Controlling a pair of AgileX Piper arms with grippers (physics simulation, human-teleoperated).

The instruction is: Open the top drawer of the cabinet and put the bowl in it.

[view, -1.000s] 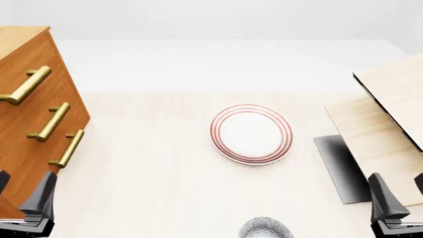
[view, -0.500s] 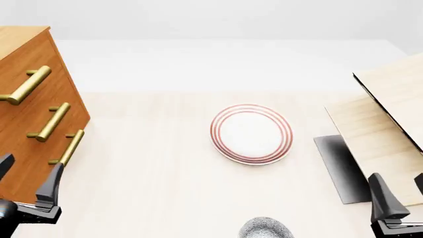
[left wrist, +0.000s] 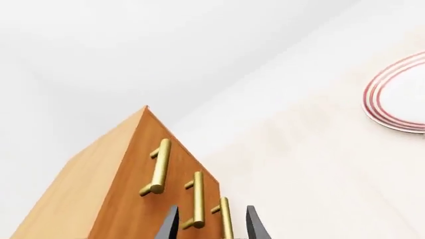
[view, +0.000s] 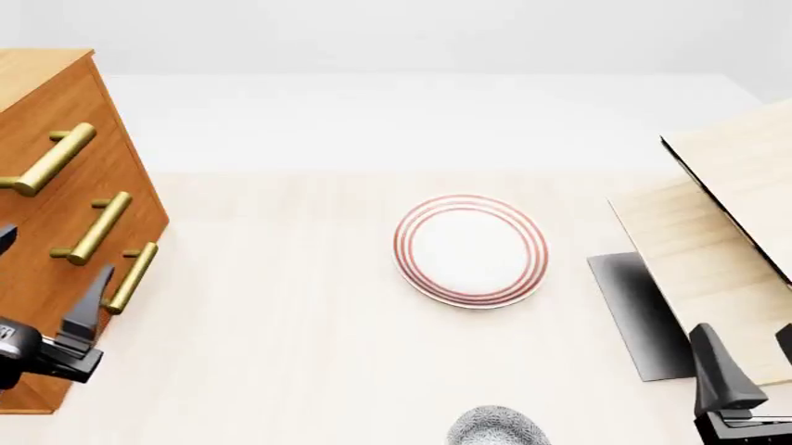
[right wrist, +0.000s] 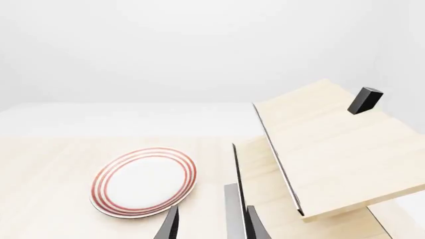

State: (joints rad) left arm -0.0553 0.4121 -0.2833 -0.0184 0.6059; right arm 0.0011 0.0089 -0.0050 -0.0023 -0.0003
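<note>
- The left gripper (view: 50, 311) hangs with its jaws apart and nothing between them, low against the front of the cabinet (view: 50, 102), close beside the lowest of the 3 brass handles (view: 130, 276).
- The left wrist view looks down the cabinet face: the fingertips (left wrist: 256, 226) bracket the lowest handle, and the top drawer's handle (left wrist: 158, 167) lies nearest along the line of sight.
- The top drawer (view: 37, 120) is shut, its bar handle (view: 50, 158) well above where the gripper is.
- Judged step: reaching for the drawer handle, the first part of the task. The next move calls for raising the gripper past 2 lower handles to the top bar, then closing around it and pulling outward.
- The right gripper (view: 748, 366) waits at the lower right with its jaws apart and empty, near the pale wood furniture (view: 730, 204).
- The speckled bowl (view: 498, 428) sits on the table at the near edge, well apart from the cabinet, just nearer than the red-ringed plate (view: 470, 248).
</note>
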